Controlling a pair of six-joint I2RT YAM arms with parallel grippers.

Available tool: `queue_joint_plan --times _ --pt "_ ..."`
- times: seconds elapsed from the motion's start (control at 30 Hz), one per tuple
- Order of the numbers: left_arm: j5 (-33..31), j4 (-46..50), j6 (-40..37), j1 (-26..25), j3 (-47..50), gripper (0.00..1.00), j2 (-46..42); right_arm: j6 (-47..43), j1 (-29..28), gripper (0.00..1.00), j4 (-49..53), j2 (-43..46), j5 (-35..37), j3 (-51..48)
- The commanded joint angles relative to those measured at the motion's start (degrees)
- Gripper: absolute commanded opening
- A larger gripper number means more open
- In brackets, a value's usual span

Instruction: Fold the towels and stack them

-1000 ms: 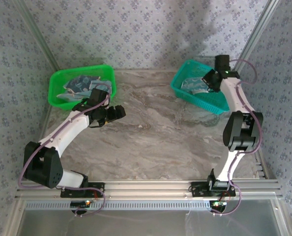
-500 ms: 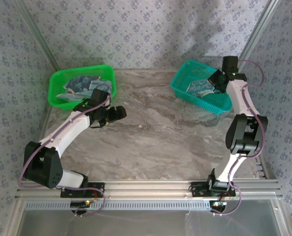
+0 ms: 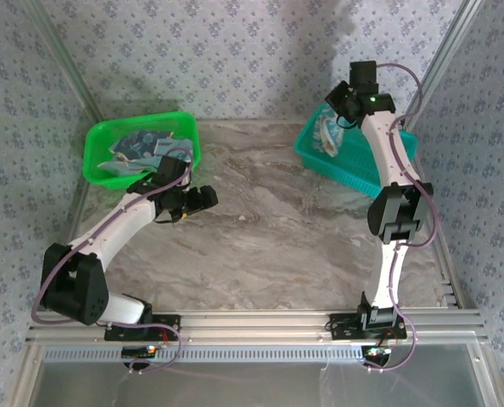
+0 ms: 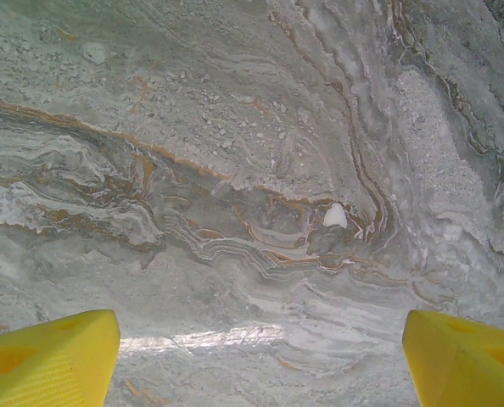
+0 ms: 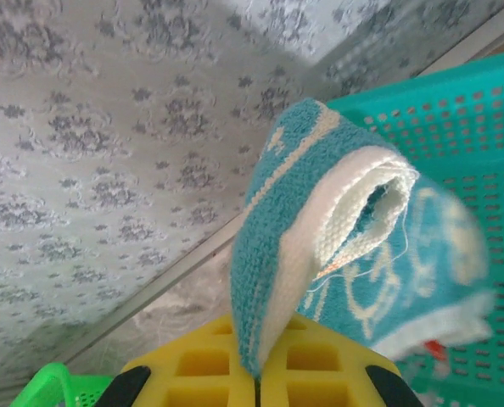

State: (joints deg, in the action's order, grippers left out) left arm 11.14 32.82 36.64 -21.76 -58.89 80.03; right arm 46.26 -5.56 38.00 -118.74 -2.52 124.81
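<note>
The right gripper (image 5: 256, 386) was pinched shut on the edge of a towel (image 5: 320, 246) above the teal basket (image 5: 456, 110), far right. The left gripper (image 4: 256, 352) gaped empty over the table (image 4: 235, 170). That thin pinch could slip, dropping the towel

The left arm (image 3: 116, 219) and the right arm (image 3: 386, 157) are built of white tubular links and black joint housings. A lilac cable (image 3: 36, 297) is looped along each. Yellow moulded fingers (image 4: 48, 360) are fitted.

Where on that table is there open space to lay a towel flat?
The marble tabletop is bare between the green basket and the teal basket, down to the arm bases. Crowded: both far corners.
</note>
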Motion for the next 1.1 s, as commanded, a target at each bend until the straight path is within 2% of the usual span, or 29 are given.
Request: queue_joint_plan --times 0.0,0.23,0.4,0.67,0.83,1.07 --pt "-0.1 0.18 -0.36 -0.12 -0.57 0.86 -0.75 2.31 2.92 0.0 1.15 1.66 -0.27 -3.62" --pt "0.45 -0.37 0.05 -0.2 -1.17 0.86 0.45 2.04 8.19 0.0 -7.51 10.18 -1.22 -24.74" --pt "0.86 -0.44 0.17 -0.43 -1.55 0.86 1.06 -1.53 11.44 0.0 -8.2 12.86 -1.93 -31.85" --pt "1.0 -0.55 0.14 -0.8 -1.14 0.86 0.84 -8.39 15.07 0.0 -4.25 8.74 -8.5 -30.68" --pt "0.64 -0.39 0.41 -0.91 -0.16 0.86 -0.25 -12.04 16.76 0.01 -4.88 7.61 -9.46 -31.31" --pt "0.59 -0.31 0.45 -0.96 0.24 0.86 -0.84 -16.89 18.29 0.02 -0.83 2.98 -8.06 -28.05"
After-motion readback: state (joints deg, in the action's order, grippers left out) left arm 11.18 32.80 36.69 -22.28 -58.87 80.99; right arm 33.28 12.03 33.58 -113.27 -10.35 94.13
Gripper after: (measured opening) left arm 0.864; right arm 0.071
